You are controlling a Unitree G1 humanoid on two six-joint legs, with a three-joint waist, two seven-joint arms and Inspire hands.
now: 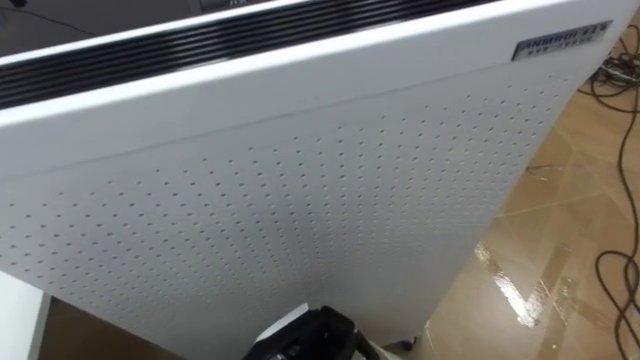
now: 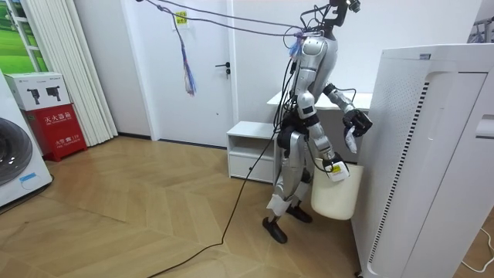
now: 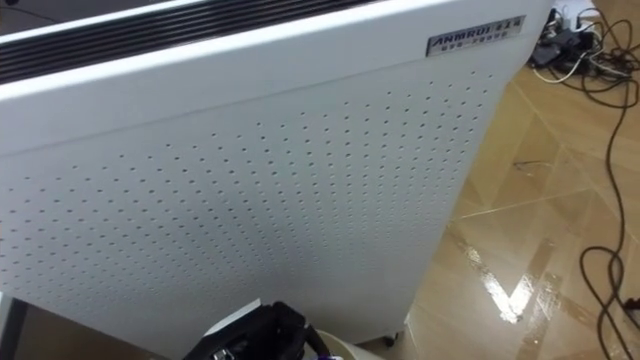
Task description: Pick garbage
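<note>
I stand on the wood floor close against a tall white perforated appliance (image 2: 432, 154), facing its side panel (image 1: 300, 180). A cream waste bin (image 2: 336, 193) hangs off the floor beside my legs, and my right hand (image 2: 333, 165) is curled on its rim. A sliver of that rim (image 3: 340, 350) shows at the bottom edge of the right eye view. My left hand (image 1: 305, 340) is raised in front of the panel, dark, with something white at it (image 2: 351, 141). I cannot tell whether that white piece is held.
Dark cables (image 1: 615, 80) lie on the wood floor past the appliance's right corner. A low white cabinet (image 2: 251, 147) and a white table stand behind me. A red box (image 2: 58, 127) and a washing machine (image 2: 19, 162) are far off at the room view's left.
</note>
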